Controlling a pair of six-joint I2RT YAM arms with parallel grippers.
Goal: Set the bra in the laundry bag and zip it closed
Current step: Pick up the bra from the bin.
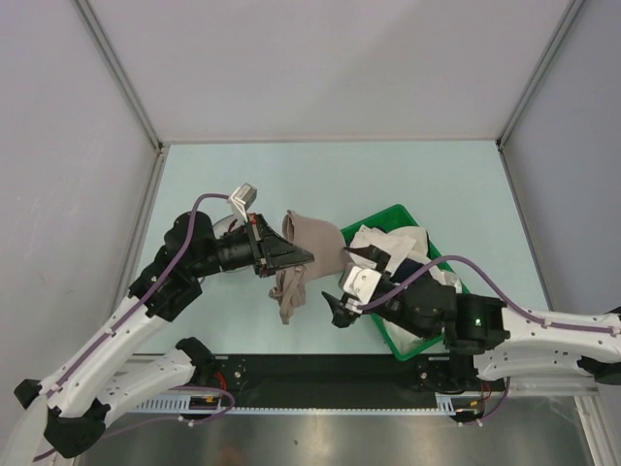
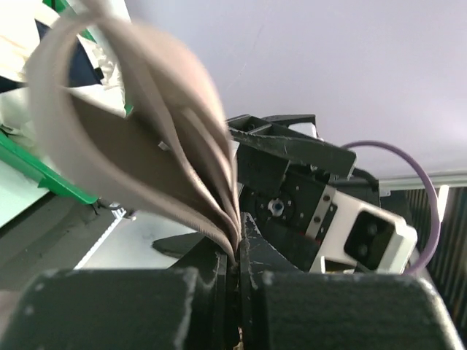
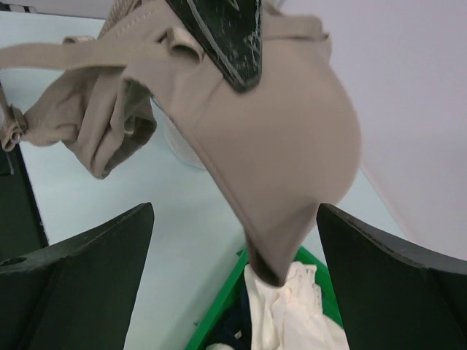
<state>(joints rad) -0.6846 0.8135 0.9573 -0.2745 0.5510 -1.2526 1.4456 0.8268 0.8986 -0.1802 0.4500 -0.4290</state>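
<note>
Here, above the pale green desk, your left arm reaches in from the lower left of the overhead frame and your right arm from the lower right, the two meeting near the middle. The green basket sits right of centre, with white garments heaped inside.

The bra, which reads taupe rather than red in these views, hangs off the desk at frame centre, just left of the basket. Its long axis runs roughly top to bottom in the overhead view: cup uppermost, straps and band trailing towards the lower edge.

Your left pincer is clamped on the folded edge of the cup; the left wrist view shows the fabric layers nipped tight between its fingers. Your right pincer stands wide, gripping nothing, just right of the trailing end and aimed up-left at the garment. In the right wrist view the cup's tapered end dips towards the gap between its two fingers, apart from both.

So the right arm is the free one and the nearer to the loose end, which lies up and left of it. No laundry bag can be made out with any certainty, so bagging and zipping look some way off.
</note>
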